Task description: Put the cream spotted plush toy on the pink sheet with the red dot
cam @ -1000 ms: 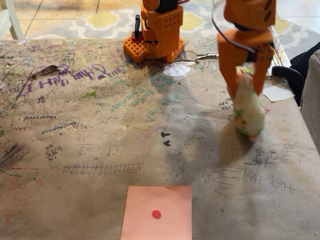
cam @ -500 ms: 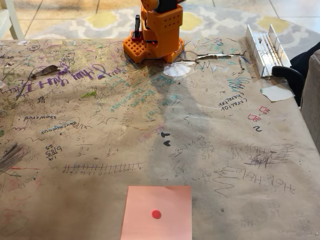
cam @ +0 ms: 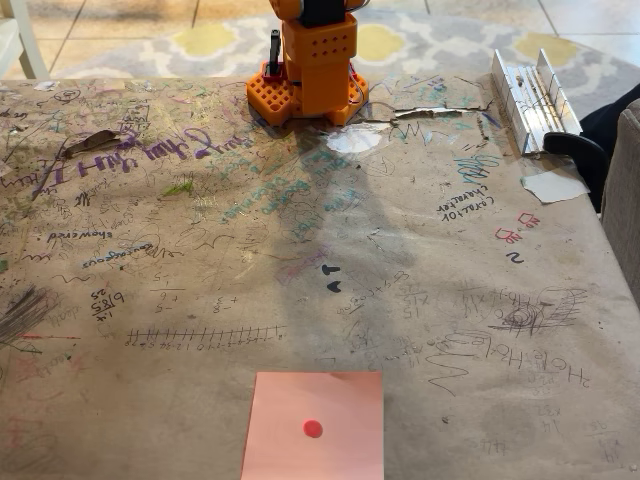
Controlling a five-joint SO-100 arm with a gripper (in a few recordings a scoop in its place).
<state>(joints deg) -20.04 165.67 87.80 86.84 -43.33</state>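
One pink sheet with the red dot [cam: 313,425] cropped below, arm base [cam: 307,68] cut off above, fingers' state untellable

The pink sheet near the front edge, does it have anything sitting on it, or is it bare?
Bare. The pink sheet lies flat on the scribbled table, its red dot fully uncovered.

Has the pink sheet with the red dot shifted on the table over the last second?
No. The pink sheet with the red dot lies in the same place at the bottom edge of the fixed view, below the row of tally marks drawn on the table cover.
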